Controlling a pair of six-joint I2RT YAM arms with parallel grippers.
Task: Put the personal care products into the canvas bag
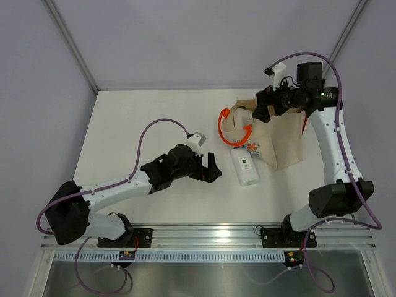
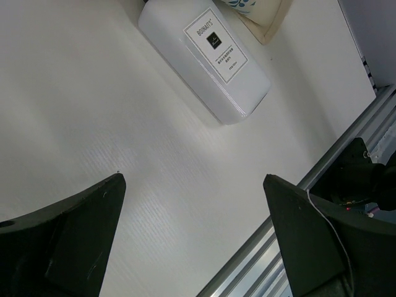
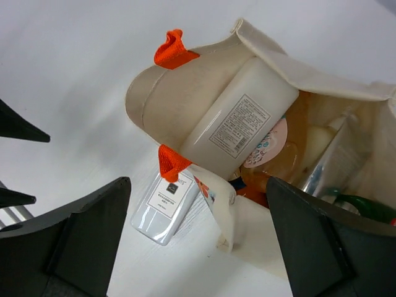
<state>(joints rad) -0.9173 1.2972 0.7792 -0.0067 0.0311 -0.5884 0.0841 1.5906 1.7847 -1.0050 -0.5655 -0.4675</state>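
Note:
The flat white rectangular bottle (image 1: pixel 245 166) lies on the table beside the canvas bag (image 1: pixel 281 139), and shows in the left wrist view (image 2: pixel 207 52) and the right wrist view (image 3: pixel 166 204). My left gripper (image 1: pixel 215 169) is open and empty just left of it, with its fingertips apart over bare table (image 2: pixel 193 176). My right gripper (image 1: pixel 258 111) hovers open and empty above the bag's mouth (image 3: pixel 198 180). Inside the bag (image 3: pixel 185 93) lie the cream bottle (image 3: pixel 238 117), the orange bottle (image 3: pixel 291 170), the silver tube (image 3: pixel 337 164) and the green bottle (image 3: pixel 365 207).
The bag's orange handles (image 1: pixel 232 127) hang over its left edge towards the white bottle. An aluminium rail (image 1: pixel 204 232) runs along the table's near edge and shows in the left wrist view (image 2: pixel 322 173). Grey walls enclose the table.

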